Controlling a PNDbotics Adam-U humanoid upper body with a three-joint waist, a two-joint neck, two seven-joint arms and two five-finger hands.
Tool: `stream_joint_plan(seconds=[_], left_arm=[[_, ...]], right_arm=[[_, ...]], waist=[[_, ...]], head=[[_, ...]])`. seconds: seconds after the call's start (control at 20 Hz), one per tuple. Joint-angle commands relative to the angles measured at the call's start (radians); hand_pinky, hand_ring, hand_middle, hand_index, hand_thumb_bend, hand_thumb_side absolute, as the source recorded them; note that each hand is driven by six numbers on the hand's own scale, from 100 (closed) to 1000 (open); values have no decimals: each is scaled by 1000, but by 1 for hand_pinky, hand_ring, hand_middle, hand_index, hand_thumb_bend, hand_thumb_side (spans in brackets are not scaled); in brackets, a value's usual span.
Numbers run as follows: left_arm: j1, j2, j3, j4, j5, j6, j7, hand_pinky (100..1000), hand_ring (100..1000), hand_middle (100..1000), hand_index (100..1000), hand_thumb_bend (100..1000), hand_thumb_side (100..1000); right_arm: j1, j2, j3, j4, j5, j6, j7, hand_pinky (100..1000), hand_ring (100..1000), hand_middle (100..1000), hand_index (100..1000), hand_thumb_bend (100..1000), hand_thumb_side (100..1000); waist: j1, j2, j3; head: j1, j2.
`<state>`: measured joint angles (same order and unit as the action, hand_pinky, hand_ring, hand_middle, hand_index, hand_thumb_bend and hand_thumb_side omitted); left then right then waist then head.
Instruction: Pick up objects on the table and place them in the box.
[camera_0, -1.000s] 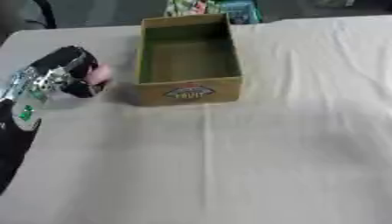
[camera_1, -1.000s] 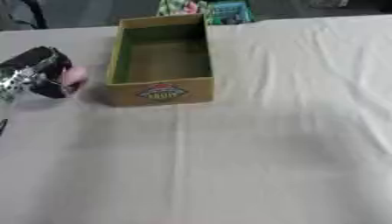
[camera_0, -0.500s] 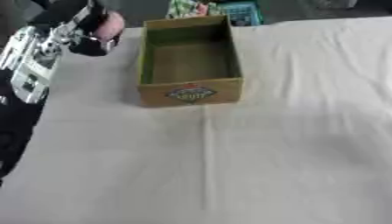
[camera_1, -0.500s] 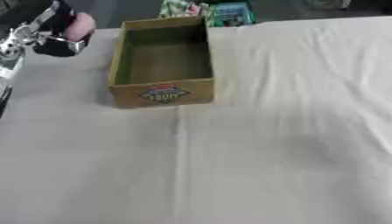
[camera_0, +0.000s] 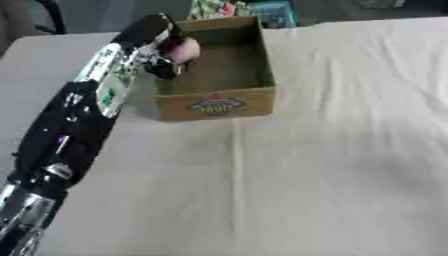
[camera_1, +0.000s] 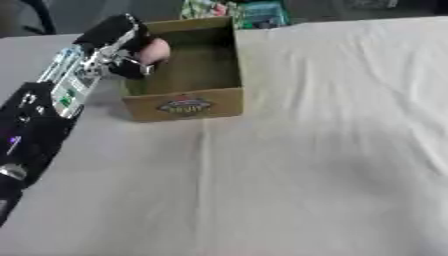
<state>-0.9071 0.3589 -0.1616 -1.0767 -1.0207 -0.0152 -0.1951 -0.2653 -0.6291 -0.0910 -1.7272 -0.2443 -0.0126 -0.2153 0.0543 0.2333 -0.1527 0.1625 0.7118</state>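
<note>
Left hand (camera_0: 157, 47) curled round a pink obj (camera_0: 185, 48), held over the box (camera_0: 219, 102) left wall, not yet dropped. Box interior looks empty; nothing else seen on desk (camera_0: 332, 165).

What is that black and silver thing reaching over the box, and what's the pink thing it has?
That is a robot's left arm, and at its end is its left hand, with fingers like yours. Both pictures come from two cameras in the robot's head, like two eyes looking down, so they look almost the same. The fingers are curled around a small pink object, too blurry to name, over the left edge of an open cardboard box. The box sits on a table covered with a white cloth. The robot's job is putting things into the box. Its right hand doesn't show.
</note>
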Motion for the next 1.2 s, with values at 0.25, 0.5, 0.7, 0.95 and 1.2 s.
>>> stream_joint_plan(seconds=[0.25,0.5,0.7,0.95,1.2], left_arm=[[-14,5,-19,-51,-90,-34,46,833,846,890,928,1000,422],[18,22,8,-189,-36,13,190,856,885,936,953,1000,467],[81,66,53,-392,94,61,338,828,872,919,936,1000,457],[200,127,135,-616,311,114,409,776,844,885,898,1000,392],[339,145,208,-728,541,122,486,705,785,824,847,868,412]], right_arm=[[-15,-20,-7,-13,-4,-2,2,642,703,712,849,100,269],[-13,-19,-10,-13,-4,-3,-1,642,704,712,849,100,269],[-11,-20,-13,-13,-4,-5,-3,642,704,712,849,100,269],[-8,-20,-18,-14,-3,-6,-8,642,704,712,849,100,268],[-8,-20,-21,-15,-3,-7,-11,642,704,712,848,100,268]], waist=[[-1,-19,3],[-2,-17,11],[-4,-14,22],[-3,-11,41],[-4,-6,50]], head=[[4,-1],[5,-2],[-3,-3],[-11,-6],[-15,-10]])
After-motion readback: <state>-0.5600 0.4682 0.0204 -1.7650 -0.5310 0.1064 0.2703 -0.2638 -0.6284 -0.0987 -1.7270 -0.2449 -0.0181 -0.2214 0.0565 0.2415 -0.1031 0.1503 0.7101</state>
